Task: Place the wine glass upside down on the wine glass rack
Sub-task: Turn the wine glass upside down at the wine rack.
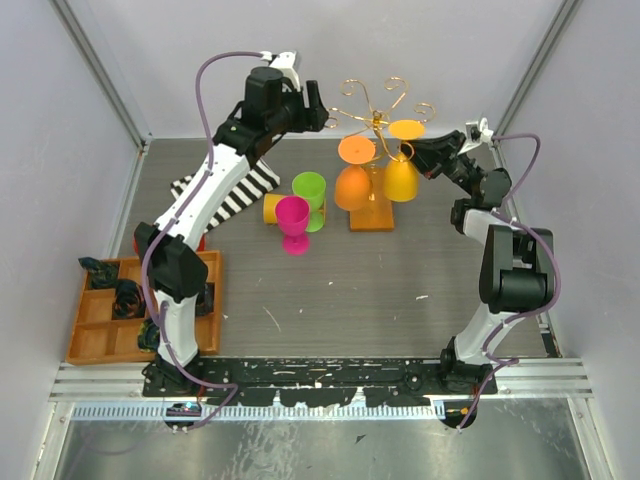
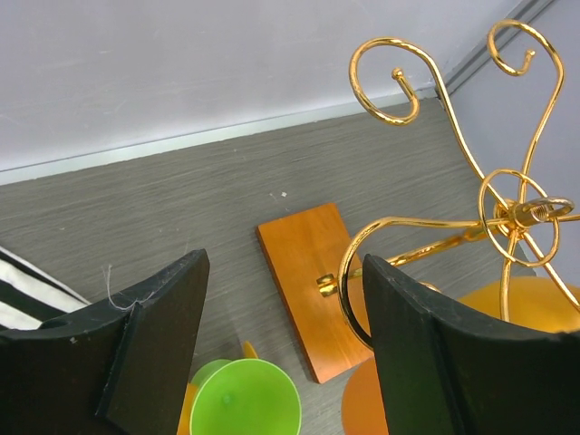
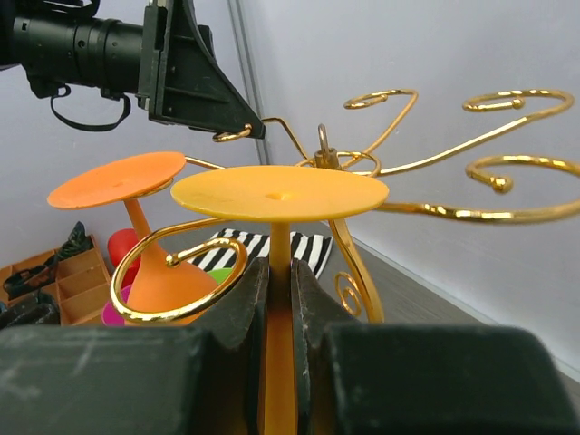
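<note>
Right gripper (image 3: 279, 299) clenches the yellow wine glass (image 3: 279, 193) stem, left gripper (image 2: 283, 272) gapes; lower-left tray (image 1: 100, 343) holds dark, perhaps cloth, scraps (image 1: 125, 297).

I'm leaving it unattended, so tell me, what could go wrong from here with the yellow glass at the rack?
1. The right gripper clamps the yellow glass by its stem. Its foot seems above the rack's curl, so releasing early might drop it.
2. The orange glass hangs right beside it and could get bumped.
3. The open left gripper hovers close to the rack's top arms and may snag one.
</note>
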Controlling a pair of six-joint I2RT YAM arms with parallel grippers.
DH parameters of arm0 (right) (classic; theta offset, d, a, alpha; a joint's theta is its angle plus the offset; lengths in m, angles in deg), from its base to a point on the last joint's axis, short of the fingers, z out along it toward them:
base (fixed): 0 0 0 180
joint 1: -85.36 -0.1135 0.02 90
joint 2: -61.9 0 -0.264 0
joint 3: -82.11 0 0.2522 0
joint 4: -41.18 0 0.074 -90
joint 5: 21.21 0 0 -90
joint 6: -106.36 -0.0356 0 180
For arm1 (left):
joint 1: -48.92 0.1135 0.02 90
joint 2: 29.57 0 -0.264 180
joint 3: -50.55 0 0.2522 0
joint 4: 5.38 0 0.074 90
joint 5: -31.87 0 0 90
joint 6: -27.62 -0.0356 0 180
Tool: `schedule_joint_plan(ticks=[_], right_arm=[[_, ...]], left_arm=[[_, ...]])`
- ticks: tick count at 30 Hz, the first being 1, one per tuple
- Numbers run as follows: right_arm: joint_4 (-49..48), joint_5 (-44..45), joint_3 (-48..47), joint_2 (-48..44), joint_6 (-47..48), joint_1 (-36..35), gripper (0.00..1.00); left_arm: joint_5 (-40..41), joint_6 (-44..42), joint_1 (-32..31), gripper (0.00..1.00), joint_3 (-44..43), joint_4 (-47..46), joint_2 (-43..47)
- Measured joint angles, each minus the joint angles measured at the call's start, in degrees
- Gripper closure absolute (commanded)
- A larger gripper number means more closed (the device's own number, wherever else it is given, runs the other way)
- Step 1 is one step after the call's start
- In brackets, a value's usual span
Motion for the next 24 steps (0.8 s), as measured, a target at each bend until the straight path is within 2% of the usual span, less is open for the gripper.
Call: schedule_joint_plan(ticks=[24], right_arm=[[-0.1,-4.9,-1.4,2.6,5.4,-0.7,0.99]], left_arm=[[-0.9,0.0,-0.3,0.24,-2.1,0.5,-1.3]])
